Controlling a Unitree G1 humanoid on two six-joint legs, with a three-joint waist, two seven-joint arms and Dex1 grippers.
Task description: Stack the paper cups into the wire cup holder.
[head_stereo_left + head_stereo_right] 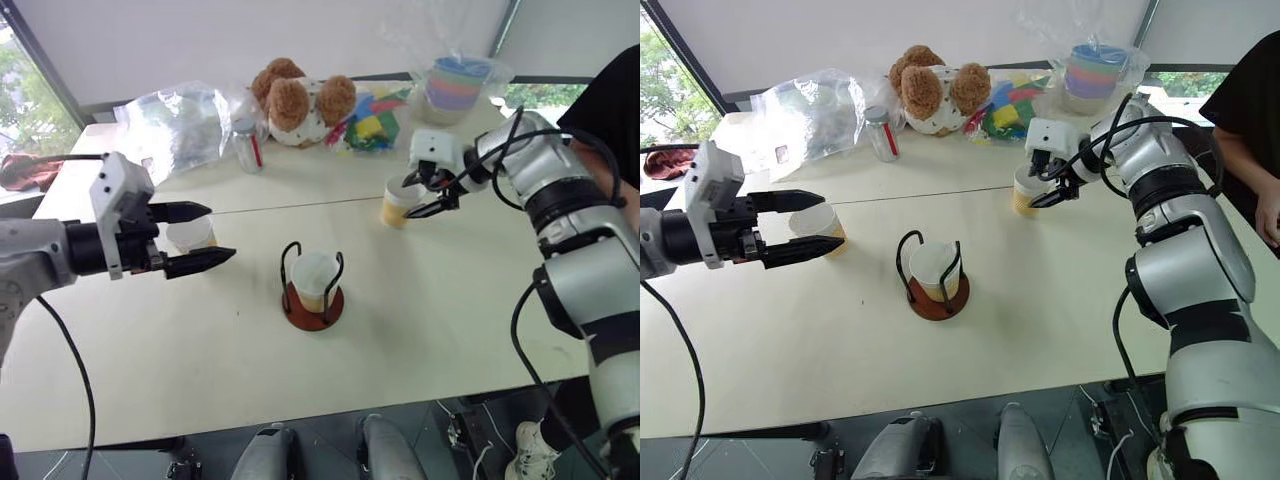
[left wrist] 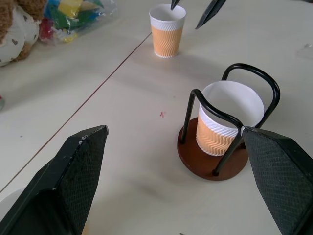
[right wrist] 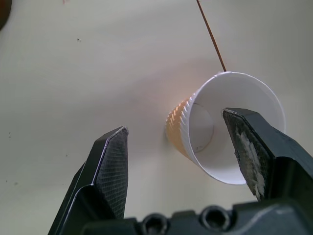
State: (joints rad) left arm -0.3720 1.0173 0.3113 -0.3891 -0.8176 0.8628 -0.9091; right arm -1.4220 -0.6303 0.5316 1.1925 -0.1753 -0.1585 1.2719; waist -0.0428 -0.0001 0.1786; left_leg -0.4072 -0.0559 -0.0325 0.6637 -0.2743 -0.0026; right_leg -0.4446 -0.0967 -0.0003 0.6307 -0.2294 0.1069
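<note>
One white-and-orange paper cup (image 1: 314, 280) already sits in the black wire cup holder with the reddish-brown base (image 1: 312, 305). The left gripper (image 1: 196, 238) gapes empty before a second cup (image 1: 190, 234). Farther off, the right gripper (image 1: 432, 196), open and holding nothing, straddles only the rim of the third cup (image 1: 398, 203).

**Clutter along the far edge**

A pale surface (image 1: 450, 330) carries a brown teddy bear (image 1: 300, 100) at its far side. Beside it lie a crumpled clear plastic bag (image 1: 180, 120), a small clear jar (image 1: 247, 145), a bag of bright toys (image 1: 375, 120) and a wrapped stack of pastel cups (image 1: 458, 85). A person's dark sleeve (image 1: 610, 90) shows at the right.
</note>
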